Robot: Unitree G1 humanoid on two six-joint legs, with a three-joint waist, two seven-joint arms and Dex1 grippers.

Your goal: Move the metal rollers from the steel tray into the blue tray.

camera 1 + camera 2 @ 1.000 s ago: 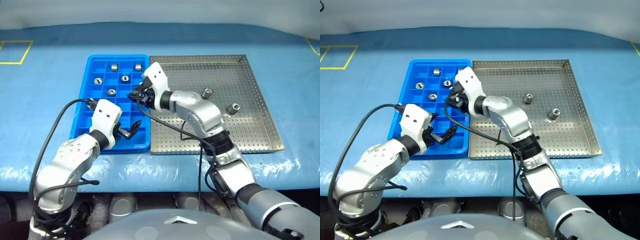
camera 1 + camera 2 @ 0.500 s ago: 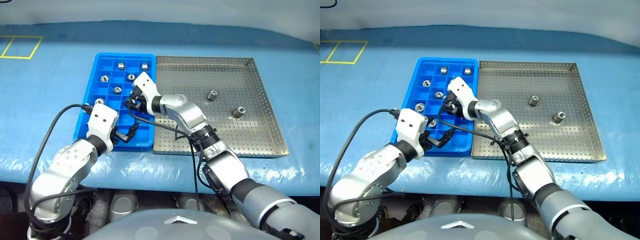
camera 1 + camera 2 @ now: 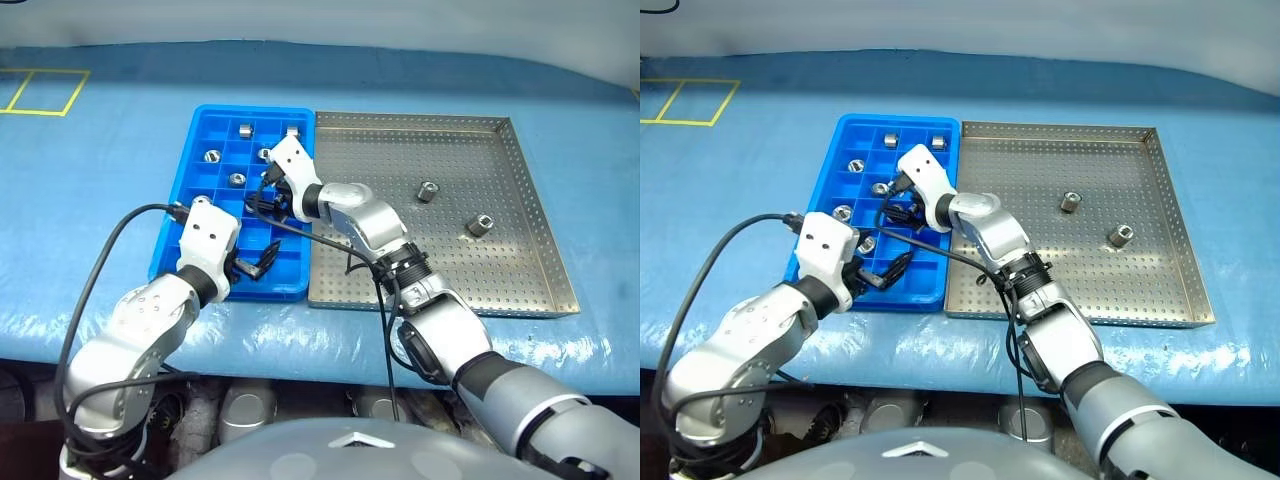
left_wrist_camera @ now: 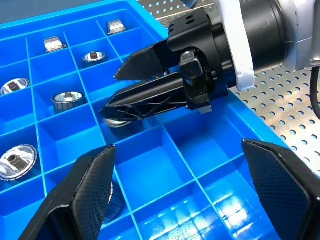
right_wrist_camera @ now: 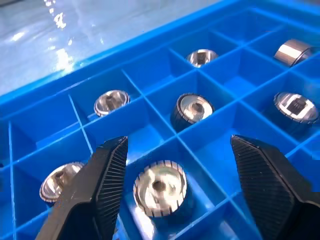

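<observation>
Trouble is waiting mostly in the withdrawal: the right pincer (image 5: 172, 165) is hanging low inside the blue tray (image 3: 170, 235), its two fingers parted either side of a roller (image 5: 160, 188) that is lying flat in a compartment just below their tips, touching neither as far as the wrist view is showing, so a finger dragging against the part or a divider wall on the way up could be tipping it out or nudging the tray. A second risk is sitting close by: the left pincer (image 4: 182, 192) is hovering wide open and empty just behind and to the side of the right one, over the tray's near compartments, and a careless swing could be knocking the two together. Two more rollers (image 3: 427, 190) are lying well off to the right pincer's far side on the steel tray (image 3: 540, 250), the other of them (image 3: 479, 224) nearer the rim, so more trips are remaining. The head views are giving that overall layout, while the right wrist view is revealing the released roller between the fingers, and the left wrist view is showing the right pincer side-on, its tips down at a compartment.
</observation>
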